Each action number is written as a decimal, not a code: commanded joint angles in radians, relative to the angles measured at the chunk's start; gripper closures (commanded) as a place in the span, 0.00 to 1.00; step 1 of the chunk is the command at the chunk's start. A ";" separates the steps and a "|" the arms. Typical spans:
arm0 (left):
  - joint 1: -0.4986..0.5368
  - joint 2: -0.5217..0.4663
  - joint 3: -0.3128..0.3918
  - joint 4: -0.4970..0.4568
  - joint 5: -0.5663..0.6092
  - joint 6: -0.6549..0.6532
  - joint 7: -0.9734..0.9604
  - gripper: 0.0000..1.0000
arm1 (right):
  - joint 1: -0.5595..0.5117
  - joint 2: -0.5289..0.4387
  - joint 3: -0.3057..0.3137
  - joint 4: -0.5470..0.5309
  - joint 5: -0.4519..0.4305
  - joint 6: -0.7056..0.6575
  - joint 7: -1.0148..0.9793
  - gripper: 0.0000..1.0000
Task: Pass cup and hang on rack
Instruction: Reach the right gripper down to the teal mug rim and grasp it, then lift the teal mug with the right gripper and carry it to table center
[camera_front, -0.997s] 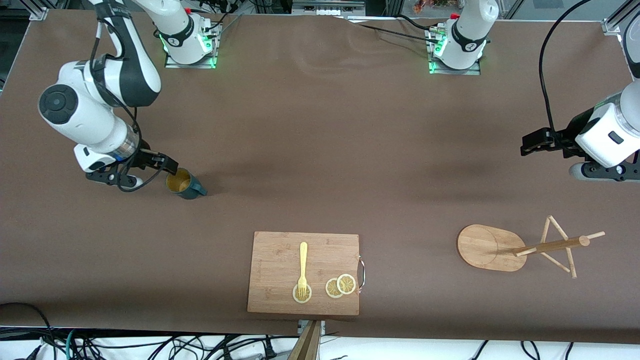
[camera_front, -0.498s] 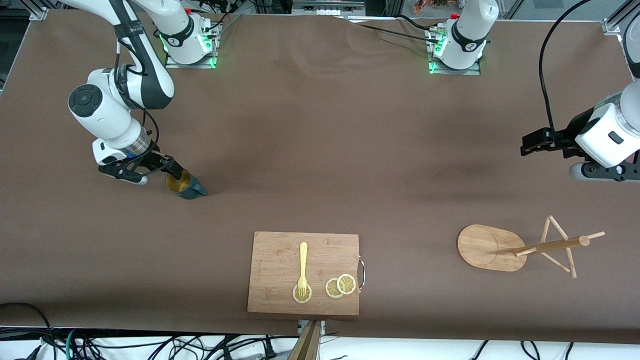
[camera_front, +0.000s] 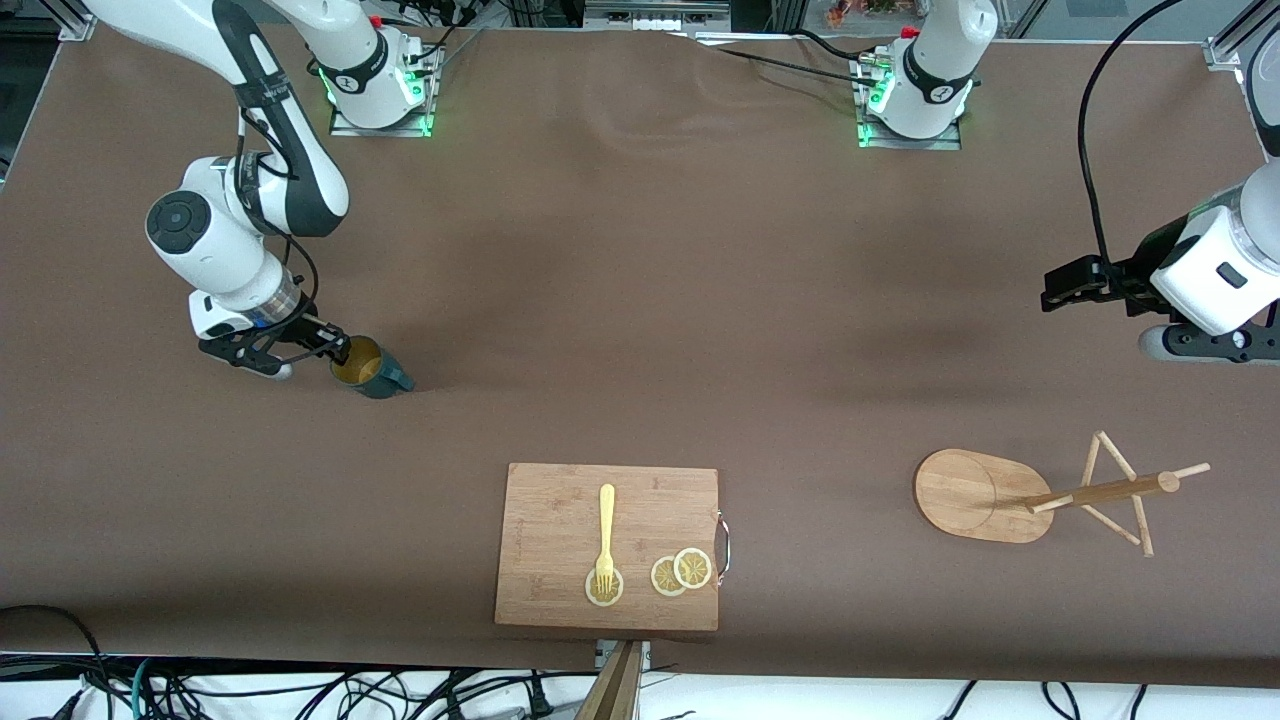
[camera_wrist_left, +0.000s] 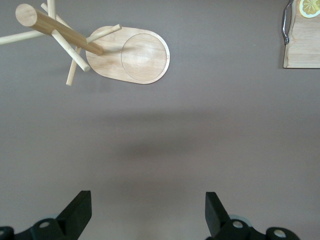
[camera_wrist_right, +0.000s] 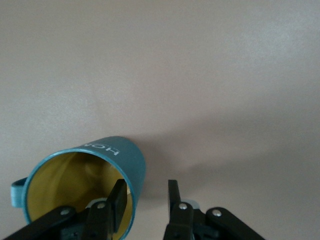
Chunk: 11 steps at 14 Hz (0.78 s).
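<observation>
The cup (camera_front: 368, 368), dark teal with a mustard-yellow inside, stands on the table toward the right arm's end. My right gripper (camera_front: 335, 350) is at its rim and closing. In the right wrist view the gripper (camera_wrist_right: 146, 187) has one finger (camera_wrist_right: 119, 197) inside the cup (camera_wrist_right: 75, 175) and the other outside, straddling the wall with a gap left. The rack (camera_front: 1100, 492) stands on its oval base (camera_front: 975, 495) toward the left arm's end. My left gripper (camera_front: 1065, 285) waits open and empty in the air; its wrist view shows the rack (camera_wrist_left: 130, 55) and the open gripper (camera_wrist_left: 147, 200).
A rectangular bamboo cutting board (camera_front: 607, 545) lies near the table's front edge, with a yellow fork (camera_front: 605, 535) and lemon slices (camera_front: 682, 572) on it. Its corner shows in the left wrist view (camera_wrist_left: 302, 45). Brown tabletop lies between the cup and the rack.
My right arm has swung in toward the cup and its gripper has come down onto the rim, one finger now inside. The cup, the left arm and the rack have not moved.
</observation>
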 joint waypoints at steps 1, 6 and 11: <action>0.000 0.013 -0.002 0.032 -0.003 -0.014 -0.007 0.00 | -0.001 -0.001 0.004 -0.009 -0.003 0.011 0.015 0.85; -0.002 0.013 -0.002 0.034 -0.003 -0.014 -0.007 0.00 | 0.007 -0.005 0.011 -0.001 -0.003 0.000 0.005 1.00; -0.002 0.013 -0.002 0.032 -0.003 -0.014 -0.007 0.00 | 0.008 -0.059 0.061 0.208 -0.003 -0.403 0.003 1.00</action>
